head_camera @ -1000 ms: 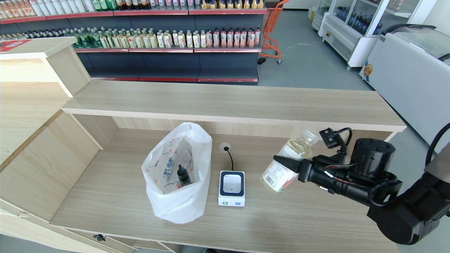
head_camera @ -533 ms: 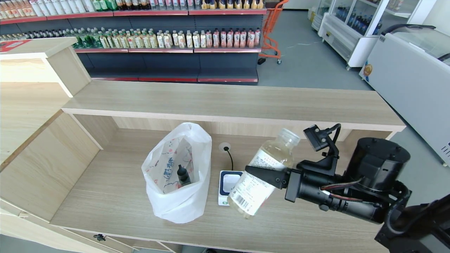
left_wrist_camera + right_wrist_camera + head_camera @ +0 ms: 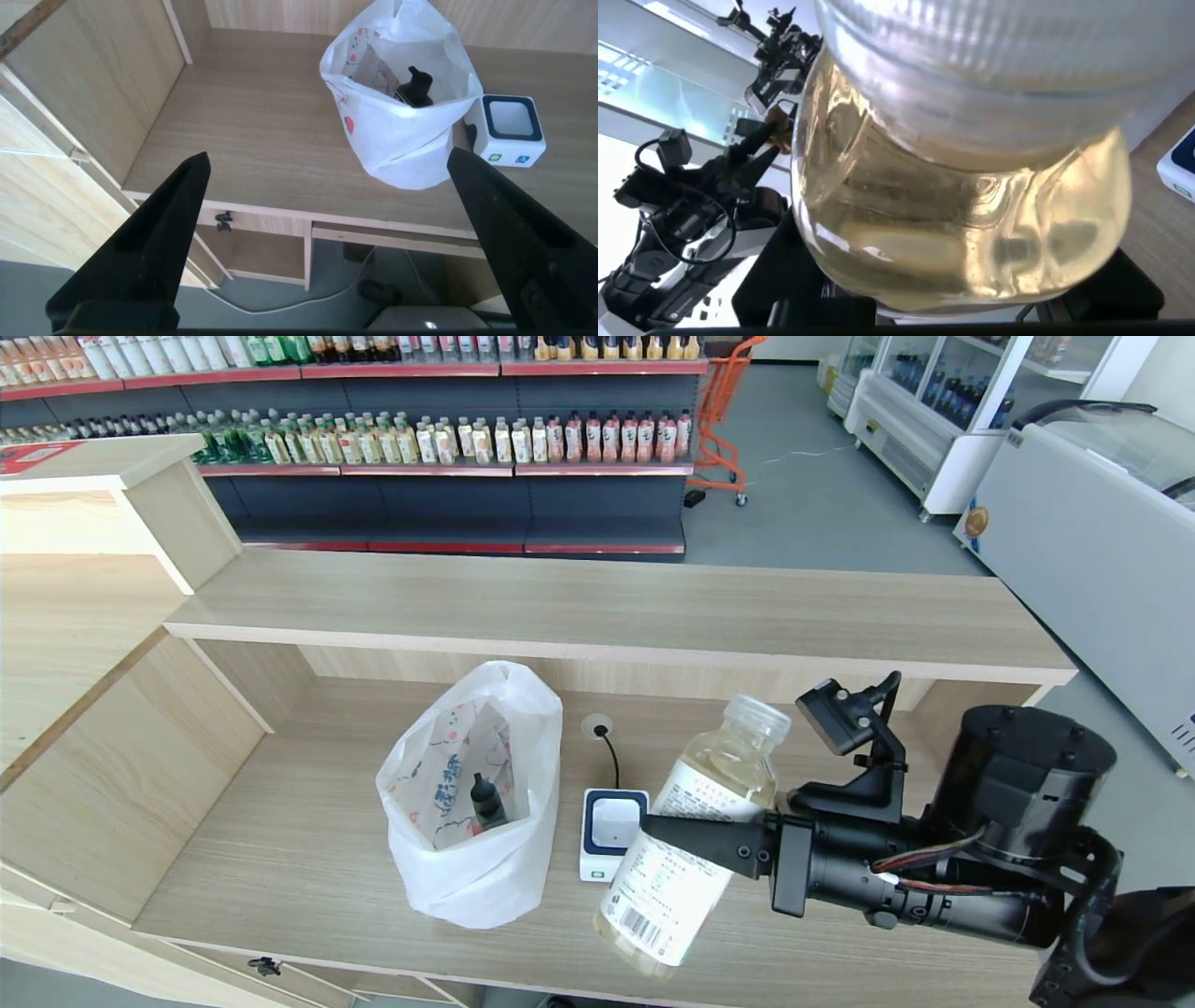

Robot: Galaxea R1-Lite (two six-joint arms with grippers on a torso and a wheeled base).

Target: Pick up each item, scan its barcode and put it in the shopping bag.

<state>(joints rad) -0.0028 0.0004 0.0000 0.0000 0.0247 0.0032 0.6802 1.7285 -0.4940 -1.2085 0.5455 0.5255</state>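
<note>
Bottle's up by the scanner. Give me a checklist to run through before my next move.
1. Grip: right claw is shut across the bottle at its label. Ok.
2. Barcode facing the scanner: it shows towards the head camera and sits off the scanner's window. Not ok.
3. Scan registered: cannot tell.
4. Shopping bag is upright with its mouth open. Ok.
5. Left claw is open, apart from the shopping bag and the bottle. Ok.
</note>
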